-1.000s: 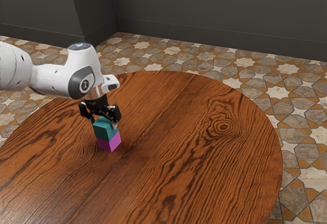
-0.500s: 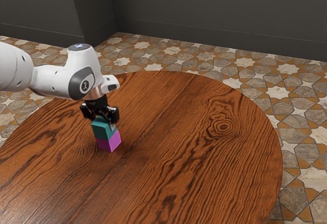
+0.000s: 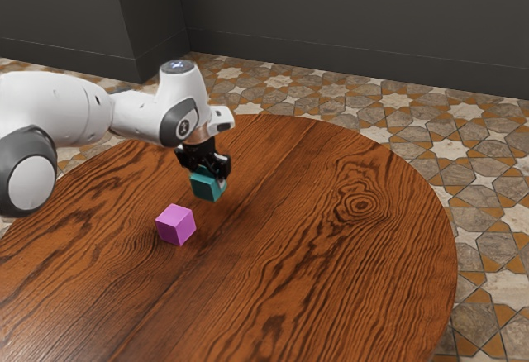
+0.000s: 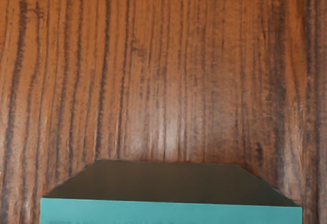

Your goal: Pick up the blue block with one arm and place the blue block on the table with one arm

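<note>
Stretching along the twelve o'clock side of the exterior view, a dark grey wall stands above a floor of patterned tiles in grey, cream and orange-brown. Next in size comes the round, reddish-brown wooden table, its dark grain curling into a ringed knot toward three o'clock from the middle of the exterior view. My white arm, with dark grey joint covers, reaches over the table from between nine and ten o'clock.

At the end of it my black two-finger gripper points downward, its fingers closed on two sides of the blue block, a teal-blue cube. I am holding that block in the air above the wood, a little tilted in the exterior view. In the wrist view it sits just under my hand, with one bright teal face and one dark, shaded face, and straight streaks of wood grain beyond.

The magenta block, a plain cube, rests on the table near the held one but apart from it. Seen from this cube in the exterior view, the blue block is toward one o'clock.
</note>
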You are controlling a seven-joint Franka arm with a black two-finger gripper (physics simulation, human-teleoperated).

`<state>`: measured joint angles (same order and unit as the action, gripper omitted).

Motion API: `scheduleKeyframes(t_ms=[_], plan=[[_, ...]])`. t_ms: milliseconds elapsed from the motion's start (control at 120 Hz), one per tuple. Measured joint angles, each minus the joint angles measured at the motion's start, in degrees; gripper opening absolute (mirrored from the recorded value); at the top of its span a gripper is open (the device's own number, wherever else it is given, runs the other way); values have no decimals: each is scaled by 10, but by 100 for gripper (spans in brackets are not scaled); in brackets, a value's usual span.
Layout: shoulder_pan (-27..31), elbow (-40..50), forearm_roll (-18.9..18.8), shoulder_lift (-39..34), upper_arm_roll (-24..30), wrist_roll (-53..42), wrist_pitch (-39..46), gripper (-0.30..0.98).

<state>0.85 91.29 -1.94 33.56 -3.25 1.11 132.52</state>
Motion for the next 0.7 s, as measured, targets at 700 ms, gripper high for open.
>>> scheduleKeyframes(t_ms=[700], plan=[[-3,25,43,-23,-4,-17,-3,60]])
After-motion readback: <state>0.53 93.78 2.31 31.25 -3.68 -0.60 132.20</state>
